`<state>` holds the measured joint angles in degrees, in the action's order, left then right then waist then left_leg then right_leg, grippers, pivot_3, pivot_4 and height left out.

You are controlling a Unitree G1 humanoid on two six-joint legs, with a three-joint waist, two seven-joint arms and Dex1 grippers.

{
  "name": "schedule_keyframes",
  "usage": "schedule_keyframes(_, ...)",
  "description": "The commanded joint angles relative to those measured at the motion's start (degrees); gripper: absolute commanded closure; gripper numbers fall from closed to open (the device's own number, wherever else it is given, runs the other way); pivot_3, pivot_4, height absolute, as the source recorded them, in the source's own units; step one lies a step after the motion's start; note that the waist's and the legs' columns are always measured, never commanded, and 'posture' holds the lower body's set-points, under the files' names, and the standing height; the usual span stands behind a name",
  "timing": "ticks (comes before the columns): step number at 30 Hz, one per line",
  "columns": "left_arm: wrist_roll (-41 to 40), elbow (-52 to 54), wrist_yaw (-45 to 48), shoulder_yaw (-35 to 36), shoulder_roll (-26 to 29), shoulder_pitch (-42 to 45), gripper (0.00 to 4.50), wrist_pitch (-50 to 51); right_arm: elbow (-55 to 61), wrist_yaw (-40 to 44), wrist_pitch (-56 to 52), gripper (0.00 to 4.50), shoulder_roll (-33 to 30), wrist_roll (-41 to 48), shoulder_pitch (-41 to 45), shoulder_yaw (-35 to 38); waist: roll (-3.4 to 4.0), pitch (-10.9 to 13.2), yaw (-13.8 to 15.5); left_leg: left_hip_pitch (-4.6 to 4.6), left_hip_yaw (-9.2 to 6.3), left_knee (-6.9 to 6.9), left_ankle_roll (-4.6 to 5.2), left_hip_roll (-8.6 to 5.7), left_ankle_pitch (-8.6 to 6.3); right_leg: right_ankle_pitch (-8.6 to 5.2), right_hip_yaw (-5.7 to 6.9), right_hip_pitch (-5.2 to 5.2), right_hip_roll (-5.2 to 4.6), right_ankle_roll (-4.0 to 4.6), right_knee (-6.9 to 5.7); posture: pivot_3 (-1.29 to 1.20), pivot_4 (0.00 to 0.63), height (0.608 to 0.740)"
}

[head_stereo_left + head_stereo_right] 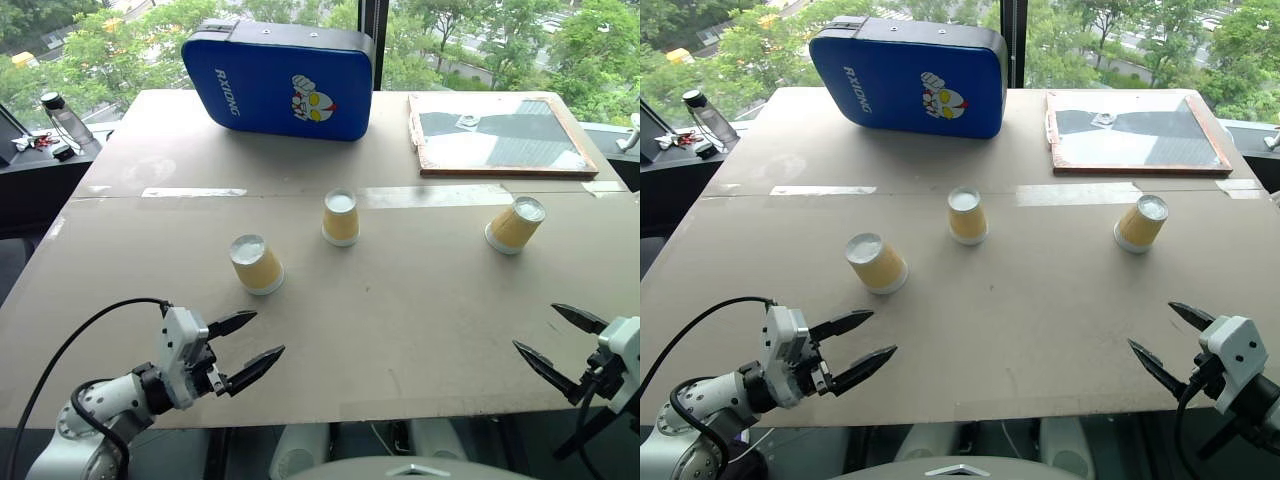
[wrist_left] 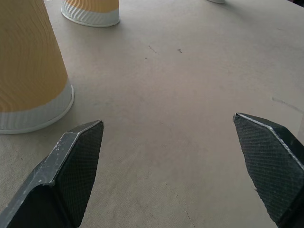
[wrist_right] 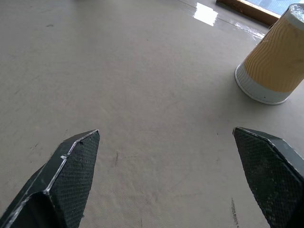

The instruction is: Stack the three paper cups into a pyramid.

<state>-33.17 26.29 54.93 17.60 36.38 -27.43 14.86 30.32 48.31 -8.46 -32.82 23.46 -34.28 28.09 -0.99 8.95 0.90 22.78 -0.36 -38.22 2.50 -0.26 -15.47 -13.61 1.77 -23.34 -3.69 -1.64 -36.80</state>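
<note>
Three paper cups stand upside down and well apart on the bench point(image 1: 400, 330): the left cup point(image 1: 257, 264) at about 10 o'clock from the bench's middle, the middle cup point(image 1: 340, 217) near 12, the right cup point(image 1: 516, 224) at about 2. The left pincer point(image 1: 252, 344) hangs spread and empty at 7 o'clock, near the left cup. The right pincer point(image 1: 556, 340) hangs spread and empty at 4 o'clock.

The right gripper point(image 3: 166, 137) has its two black textured fingertips point(image 3: 76, 161) spread wide over the bare beige tabletop point(image 3: 142, 71). Toward two o'clock ahead, one paper cup point(image 3: 275, 66) stands upside down, white rim on the table, well apart from the fingers.
</note>
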Motion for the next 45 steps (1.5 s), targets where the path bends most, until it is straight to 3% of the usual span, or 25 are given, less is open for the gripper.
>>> schedule_keyframes(1, -0.7, 0.3, 1.0, 0.6, 0.1, 0.6, 0.00, -1.3, 2.0, -2.8, -1.1, 0.07, 0.4, 0.6, 2.4, -0.9, 0.00, 0.0, 0.0, -0.01, 0.00, 0.00, 0.00, 0.00, 0.00, 0.00, 0.00, 0.00, 0.00, 0.00, 0.00, 0.00, 0.150, 0.740)
schedule_keyframes(9, -3.4, 3.6, 1.5, 1.2, -0.2, 2.6, 0.00, -1.5, 4.0, -14.2, -7.7, 0.07, 1.9, -4.0, 12.0, -5.8, 0.08, 0.0, 0.1, -0.07, 0.03, -0.08, 0.00, 0.10, 0.01, 0.11, 0.14, 0.00, 0.02, 0.16, -0.02, 0.00, 0.150, 0.740)
schedule_keyframes(14, -10.4, 9.8, 4.6, 1.2, 3.0, 4.5, 0.00, 1.8, 1.3, -25.5, -20.9, 0.07, 1.2, -6.8, 28.0, -8.3, 0.08, 0.0, -0.3, 0.02, 0.14, -0.09, -0.02, 0.09, 0.02, 0.13, 0.07, -0.05, 0.05, 0.18, -0.02, 0.00, 0.150, 0.740)
schedule_keyframes(20, -16.0, 13.8, 0.8, 0.7, 5.2, 11.1, 0.00, 6.7, -6.6, -32.7, -33.1, 0.07, 3.2, -5.7, 44.1, -8.8, 0.10, 0.0, 0.1, 0.00, 0.13, -0.06, -0.02, 0.06, 0.02, 0.15, 0.09, -0.02, 0.15, 0.22, -0.04, 0.00, 0.150, 0.740)
schedule_keyframes(35, -20.7, 17.2, -4.8, 1.8, 7.1, 14.5, 0.00, 12.3, -22.9, -34.2, -36.9, 0.07, 3.0, -7.5, 58.2, -11.7, 0.18, 0.1, -0.1, -0.03, 0.22, -0.05, 0.00, 0.05, 0.02, 0.28, -0.15, -0.03, 0.56, -0.02, -0.06, 0.00, 0.150, 0.740)
schedule_keyframes(38, -21.2, 17.2, -5.1, 2.1, 7.3, 14.6, 0.00, 12.5, -24.2, -33.7, -36.7, 0.86, 2.9, -7.4, 58.5, -11.7, 0.19, 0.1, -0.2, -0.03, 0.23, -0.05, 0.00, 0.04, 0.03, 0.29, -0.17, -0.03, 0.56, -0.02, -0.06, 0.00, 0.150, 0.740)
schedule_keyframes(41, -21.4, 17.3, -4.9, 2.4, 7.5, 14.2, 0.00, 12.3, -24.4, -33.2, -37.2, 2.34, 2.7, -7.1, 57.9, -11.6, 0.20, 0.1, -0.2, -0.03, 0.27, -0.05, 0.00, 0.05, 0.03, 0.29, -0.22, -0.03, 0.56, -0.02, -0.06, 0.00, 0.150, 0.740)
schedule_keyframes(45, -21.5, 17.5, -4.3, 2.6, 7.3, 13.5, 0.00, 11.9, -21.6, -30.4, -36.5, 2.51, 1.6, -5.6, 57.0, -11.0, 0.20, 0.1, -0.2, -0.03, 0.27, -0.05, 0.00, 0.05, 0.03, 0.29, -0.22, -0.04, 0.57, -0.02, -0.06, 0.00, 0.150, 0.740)
